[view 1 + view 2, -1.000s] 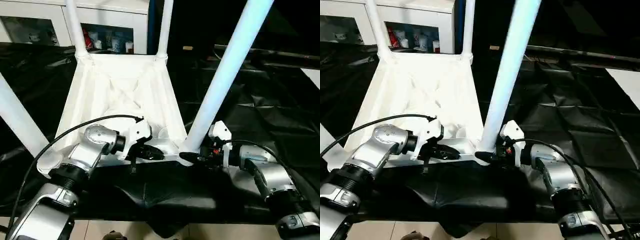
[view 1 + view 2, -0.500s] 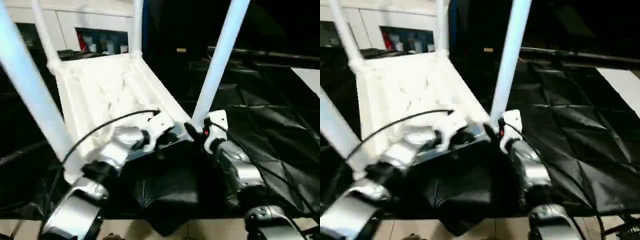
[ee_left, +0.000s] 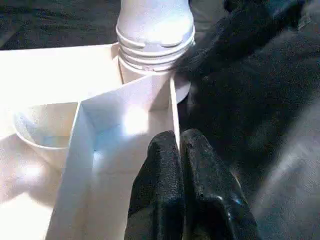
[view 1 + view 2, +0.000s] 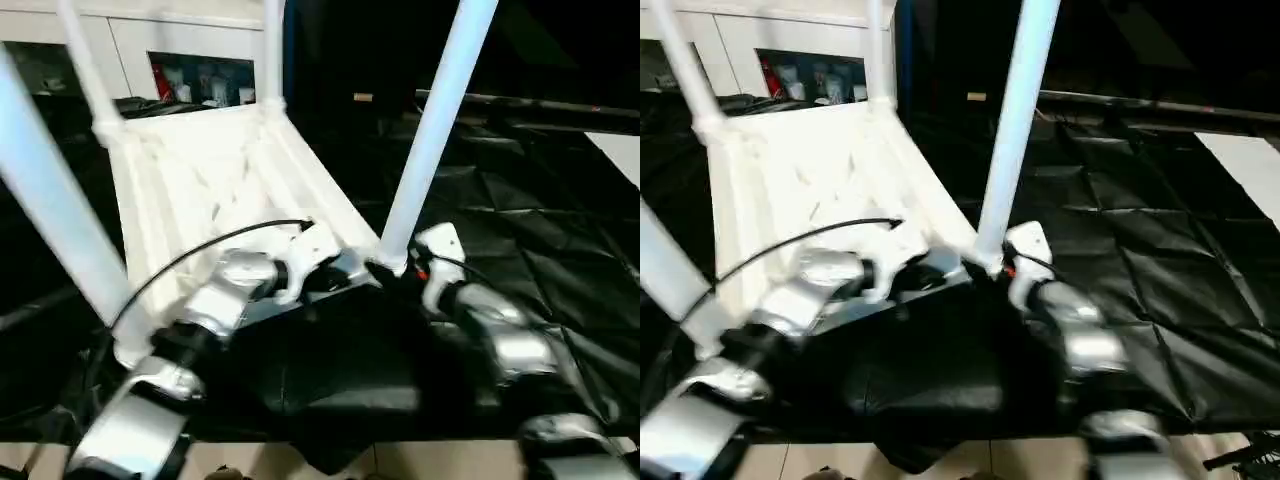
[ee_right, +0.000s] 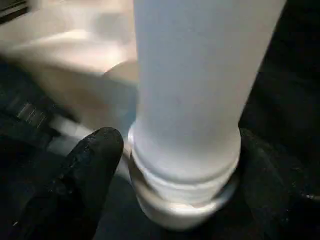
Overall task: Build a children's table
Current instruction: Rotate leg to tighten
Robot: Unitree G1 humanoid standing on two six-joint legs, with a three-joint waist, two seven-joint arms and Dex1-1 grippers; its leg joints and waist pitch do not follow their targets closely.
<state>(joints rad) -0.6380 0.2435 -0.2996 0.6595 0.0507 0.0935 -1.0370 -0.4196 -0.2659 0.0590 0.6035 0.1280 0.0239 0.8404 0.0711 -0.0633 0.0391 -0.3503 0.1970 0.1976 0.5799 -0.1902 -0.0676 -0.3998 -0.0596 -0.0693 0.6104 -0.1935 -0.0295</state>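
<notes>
White ribbed plastic square tabletop [image 4: 200, 190] lay upside down on black sheet [image 4: 520, 230], four white tubular legs up. Left gripper [image 3: 179, 150] was pressed together on the near rim. Right gripper [image 5: 165, 165] was spread around near-right leg [image 4: 432, 135]. Risk judged: table sliding or that leg being levered from its socket.

White leg [image 5: 187, 95] upright in round socket [image 5: 180, 205]; right hand's black fingers [image 5: 82, 175] straddle base, spread.

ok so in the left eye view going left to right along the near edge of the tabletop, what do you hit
near left leg → left gripper, shut on the tabletop edge → near right leg → right gripper at that leg's base
</notes>
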